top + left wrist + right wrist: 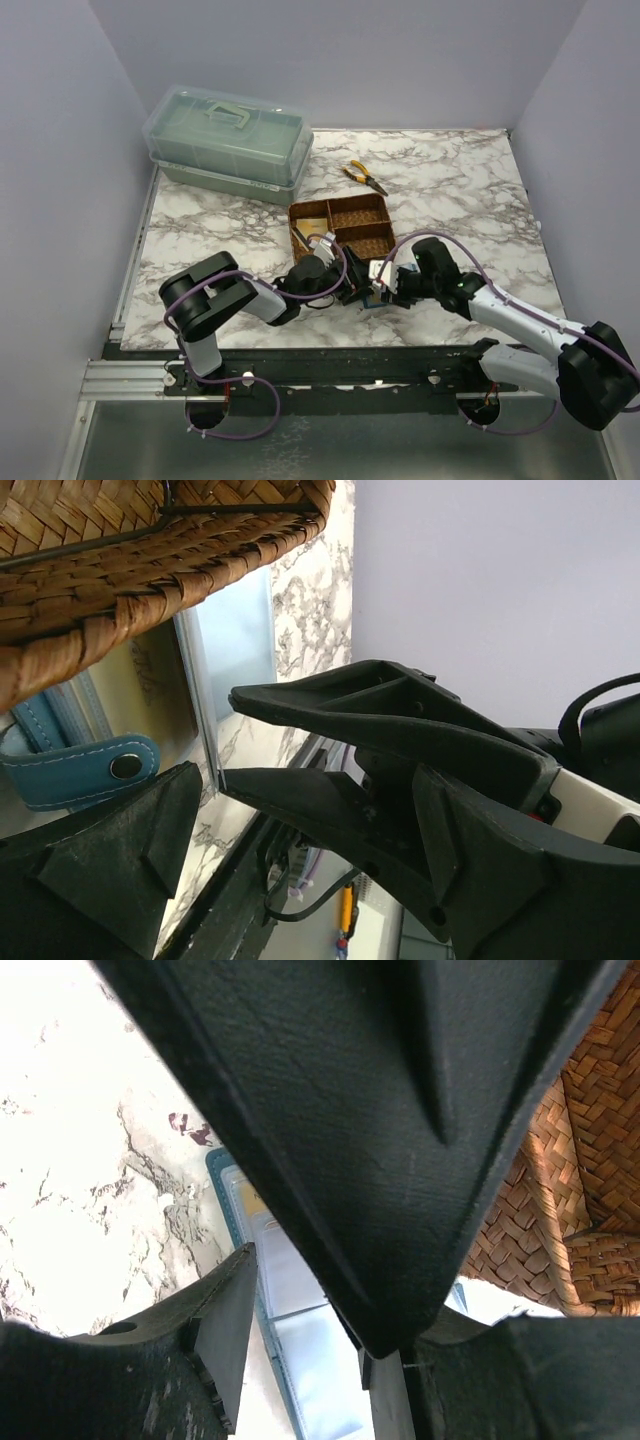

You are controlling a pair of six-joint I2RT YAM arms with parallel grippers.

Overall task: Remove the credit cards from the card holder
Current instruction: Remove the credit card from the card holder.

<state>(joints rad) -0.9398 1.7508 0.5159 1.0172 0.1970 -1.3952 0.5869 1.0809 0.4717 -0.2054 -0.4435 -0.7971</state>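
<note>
Marble-patterned tabletop (480,200) filled my overhead feed, boxed in by pale lilac walls. At the back left sat a clear green lidded box (228,140). A pair of yellow-handled pliers (364,177) lay to its right, just behind the woven tray (340,202). Both arms stretched toward one spot just in front of the tray's near edge. The left gripper (352,292) and right gripper (388,284) met there almost tip to tip.

The card holder (222,1182) lay open on the table at that spot, just beside the tray's near wall. On my left wrist feed I saw its teal strap (75,775) with a metal snap below the woven wall, and a pale clear sleeve stood beside it. The left gripper's fingers were spread wide, one at each side of that view. Between them I saw both black fingers of the other arm.

On the right wrist feed the holder's teal edge and clear pockets showed low in the picture. A yellowish patch in the upper pocket looked like one of the credit cards (250,1200), though a black finger across the lens hid most of it. A gap showed between the right gripper's fingers, with the pockets lying in it. I could not tell whether they were pinching a sleeve, a card or nothing.
</note>
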